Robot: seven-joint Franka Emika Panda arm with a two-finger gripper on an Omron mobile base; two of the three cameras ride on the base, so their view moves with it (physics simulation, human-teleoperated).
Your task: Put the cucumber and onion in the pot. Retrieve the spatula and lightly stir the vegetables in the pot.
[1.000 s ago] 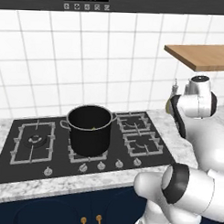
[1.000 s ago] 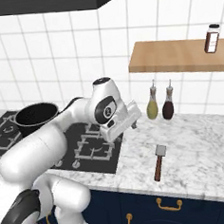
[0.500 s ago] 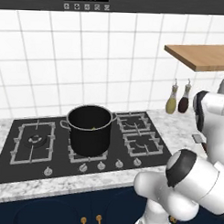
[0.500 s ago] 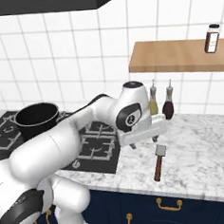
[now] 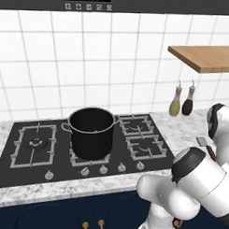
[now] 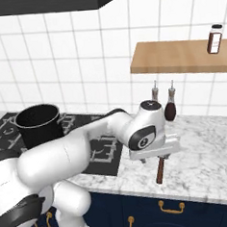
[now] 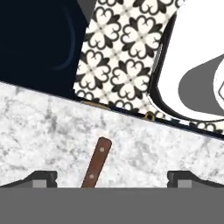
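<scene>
Reaching for spatula (image 6: pixel 160 169) lying on bench (image 6: pixel 211 168) right of hob | end effector (image 7: pixel 112 177) wide open, empty, above handle | pot (image 5: pixel 91 132) on burner | next: descend, clamp handle.

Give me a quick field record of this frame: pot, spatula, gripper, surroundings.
pot: tall black cylindrical stockpot on the hob's middle burner, something small and yellowish inside
spatula: brown-handled spatula flat on the marble counter, right of the hob
gripper: two-finger gripper open, above the spatula handle, holding nothing
hob: black gas hob
backdrop: two bottles by the tiled wall
</scene>
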